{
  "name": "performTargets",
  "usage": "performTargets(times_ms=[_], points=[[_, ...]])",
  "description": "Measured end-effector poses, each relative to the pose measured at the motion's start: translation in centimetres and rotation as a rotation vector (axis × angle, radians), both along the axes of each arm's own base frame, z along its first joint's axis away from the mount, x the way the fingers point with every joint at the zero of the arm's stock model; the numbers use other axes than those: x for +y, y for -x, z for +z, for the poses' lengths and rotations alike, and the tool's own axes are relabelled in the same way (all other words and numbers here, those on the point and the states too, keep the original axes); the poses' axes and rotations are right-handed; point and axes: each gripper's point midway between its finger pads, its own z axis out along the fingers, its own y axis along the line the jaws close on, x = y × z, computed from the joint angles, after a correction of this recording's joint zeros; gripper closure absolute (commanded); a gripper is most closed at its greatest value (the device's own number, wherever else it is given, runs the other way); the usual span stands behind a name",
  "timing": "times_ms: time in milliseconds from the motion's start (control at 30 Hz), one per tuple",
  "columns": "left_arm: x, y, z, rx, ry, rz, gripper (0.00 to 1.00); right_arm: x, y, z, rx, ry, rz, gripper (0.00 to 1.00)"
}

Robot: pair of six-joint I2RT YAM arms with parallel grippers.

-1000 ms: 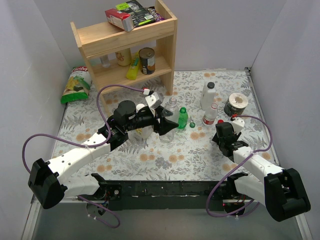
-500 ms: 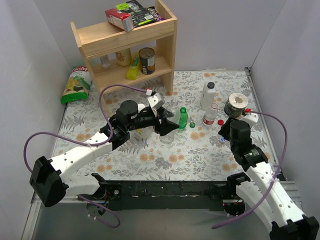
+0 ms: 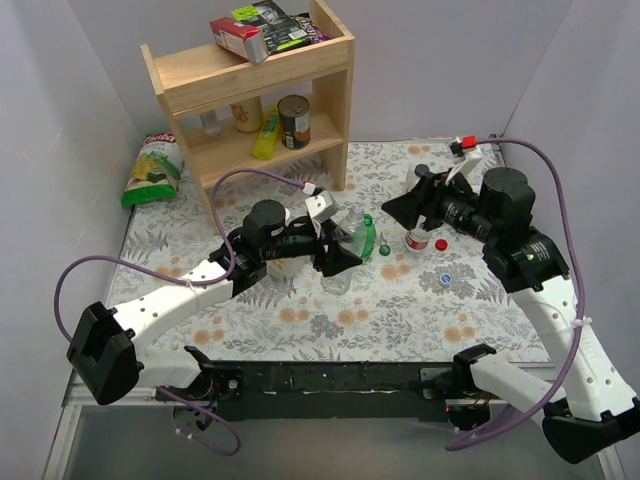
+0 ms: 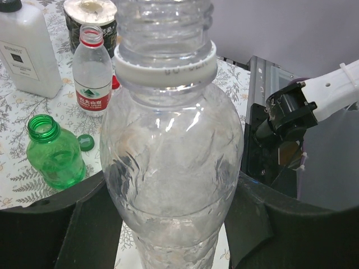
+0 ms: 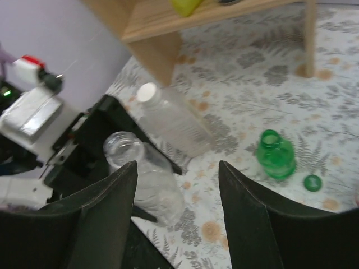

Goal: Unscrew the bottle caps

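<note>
Three of five caps off already: green cap just beside the small green bottle, red cap just right of the red-labelled bottle, blue cap alone on the floral mat, nearer the front. Only two caps still on: white atop the slim bottle standing by the left arm, black atop the opaque white bottle.

Left gripper clenched round the large clear bottle, upright, mouth bare, near the mat's middle. Right gripper spread and empty, hanging above the back right.

Crowded at centre and back right. Bare mat along the front edge and in the front right corner. Wooden shelf and chip bag closing off the back left.

Against a second ago: right arm up and away to the back, then low at the front right over the blue cap's spot. Left grip unchanged.

White script on the red label and print on the opaque white bottle too small to read.
</note>
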Motion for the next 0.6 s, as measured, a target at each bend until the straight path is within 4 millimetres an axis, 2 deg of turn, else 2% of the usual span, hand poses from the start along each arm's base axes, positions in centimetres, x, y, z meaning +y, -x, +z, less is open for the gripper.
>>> performTargets(times_ms=[167, 267, 500, 600], points=[[-0.2, -0.1, -0.5, 0.010, -0.009, -0.005, 0.64, 5.5, 3.4, 0.6, 0.019, -0.005, 0.230, 0.34], [-0.2, 0.0, -0.7, 0.015, -0.012, -0.010, 0.64, 7.2, 4.6, 0.6, 0.025, 0.004, 0.297, 0.34], [-0.2, 0.1, -0.7, 0.017, -0.014, -0.016, 0.64, 7.5, 3.6, -0.4, 0.031, 0.045, 0.253, 0.34], [-0.2, 0.1, -0.7, 0.017, -0.013, -0.018, 0.64, 7.4, 3.1, -0.7, 0.029, 0.064, 0.233, 0.38]])
